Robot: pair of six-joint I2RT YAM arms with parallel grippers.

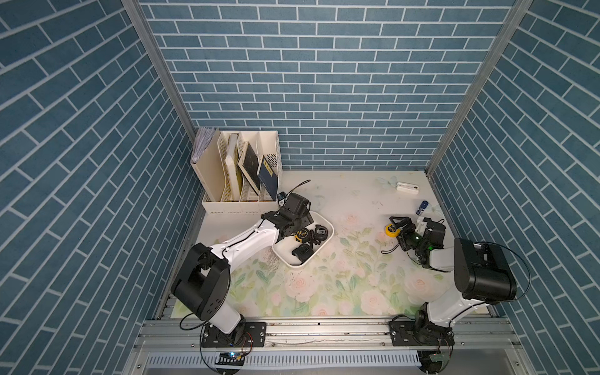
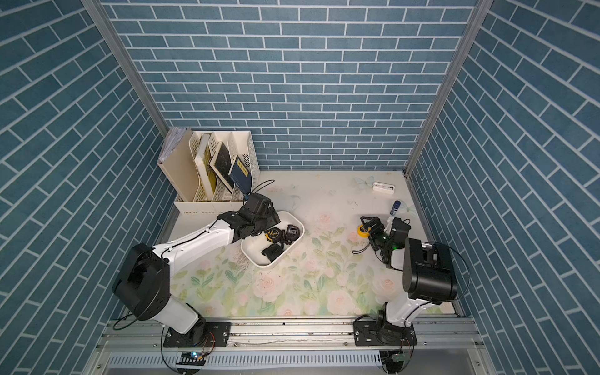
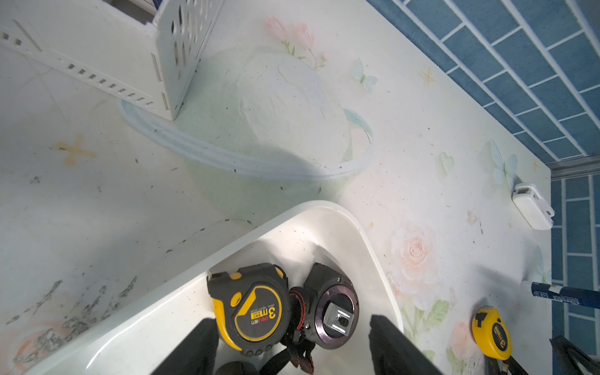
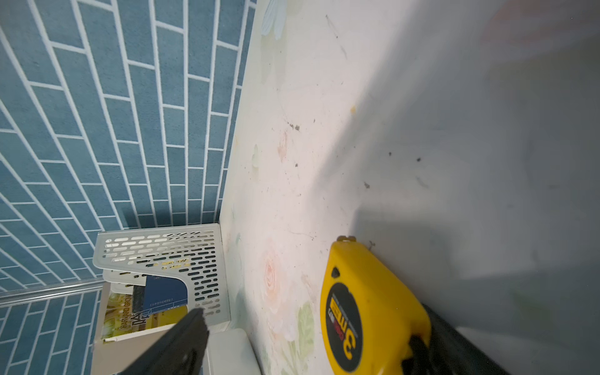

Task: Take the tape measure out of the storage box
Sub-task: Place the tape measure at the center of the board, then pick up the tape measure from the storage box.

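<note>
The white storage box (image 1: 297, 264) (image 2: 259, 263) (image 3: 373, 246) sits left of centre on the floral mat. It holds a black-and-yellow tape measure (image 1: 302, 234) (image 3: 253, 311), a black one with a metal clip (image 1: 319, 233) (image 3: 334, 316) and a third black one (image 1: 302, 252). My left gripper (image 3: 293, 324) (image 1: 292, 227) hangs open over the box, its fingers straddling the first two without touching them. A yellow tape measure (image 1: 391, 229) (image 2: 363, 230) (image 4: 367, 311) lies on the mat to the right. My right gripper (image 4: 311, 324) (image 1: 397, 232) is open around it, one finger beside it.
A cream slotted file holder (image 1: 240, 175) with books stands at the back left, close behind the box. A small white device (image 1: 407, 187) and a blue marker (image 1: 422, 206) lie at the back right near the wall. A black strap (image 1: 388, 251) trails from the yellow tape measure.
</note>
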